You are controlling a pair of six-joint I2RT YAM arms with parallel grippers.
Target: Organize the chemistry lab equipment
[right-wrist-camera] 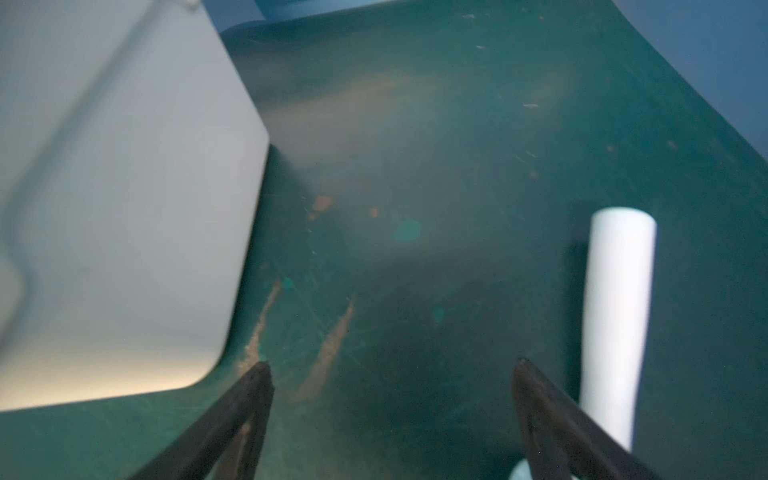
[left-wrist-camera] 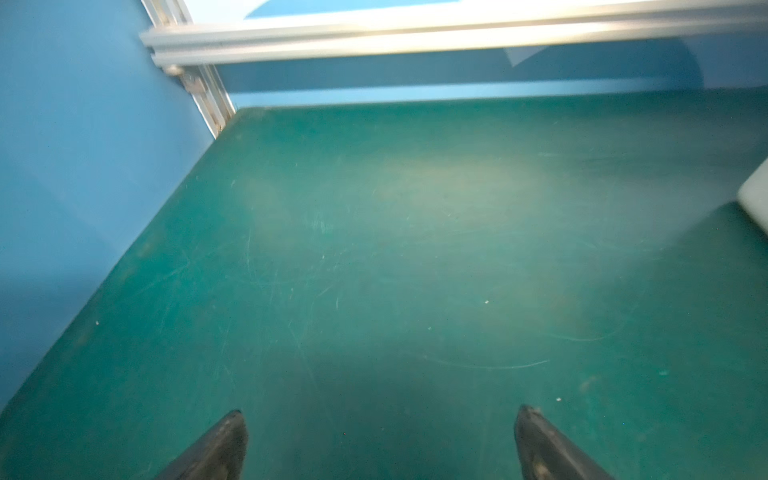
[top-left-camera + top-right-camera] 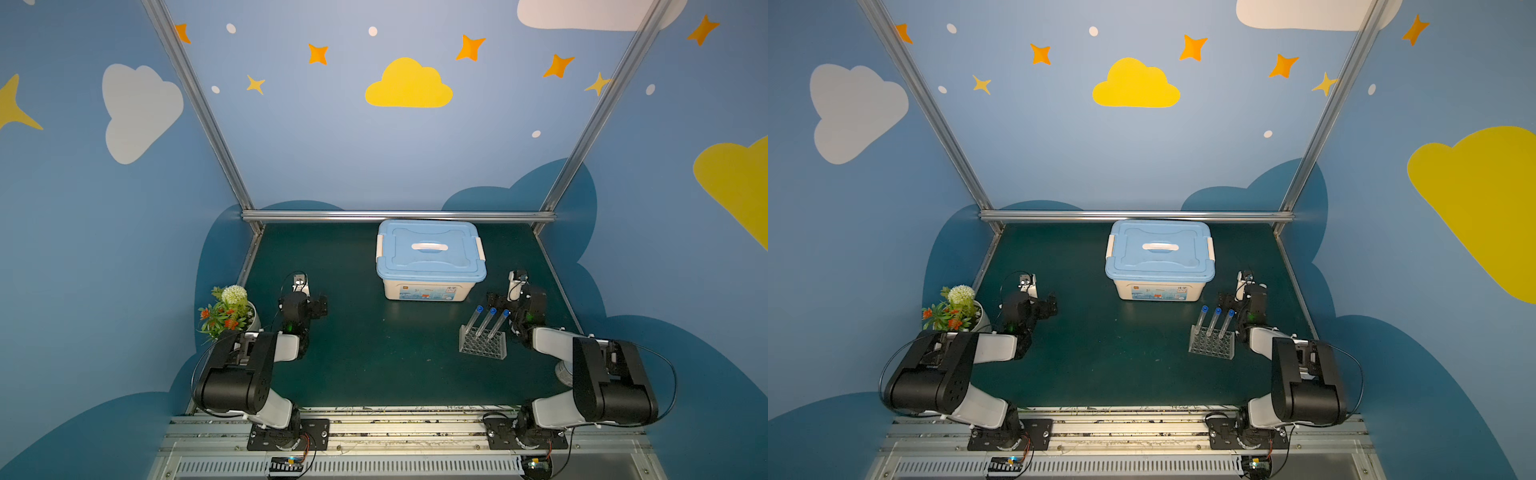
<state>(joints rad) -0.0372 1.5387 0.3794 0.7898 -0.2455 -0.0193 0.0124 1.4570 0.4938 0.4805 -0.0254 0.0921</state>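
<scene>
1. Three test tubes (image 3: pixel 486 322), clear with blue caps, stand in a row along the far edge of one clear holed rack (image 3: pixel 484 348). Caps are uppermost. In both top views their long axes are parallel and slant up from the rack to the right.
2. The rack sits on the green table (image 3: pixel 374 357), right of centre and in front of the box's right corner. Its long side runs left to right.
3. One white pestle (image 1: pixel 619 299) lies flat on the table in the right wrist view. Its long axis runs roughly along the gripper's reach. It is just outside one finger; I cannot tell whether they touch.
4. The right gripper (image 1: pixel 390 363) has its jaws spread wide with nothing between them. It hangs low between the box wall and the pestle.
5. The left gripper (image 2: pixel 380 411) also has its jaws spread wide and holds nothing. It is over bare table at left.
6. One storage box (image 3: pixel 430 249) with its blue lid on sits at centre back.
7. One potted flower plant (image 3: pixel 226 309) stands at the left edge.
8. One round tin (image 3: pixel 563 372) is mostly hidden under the right arm.
</scene>
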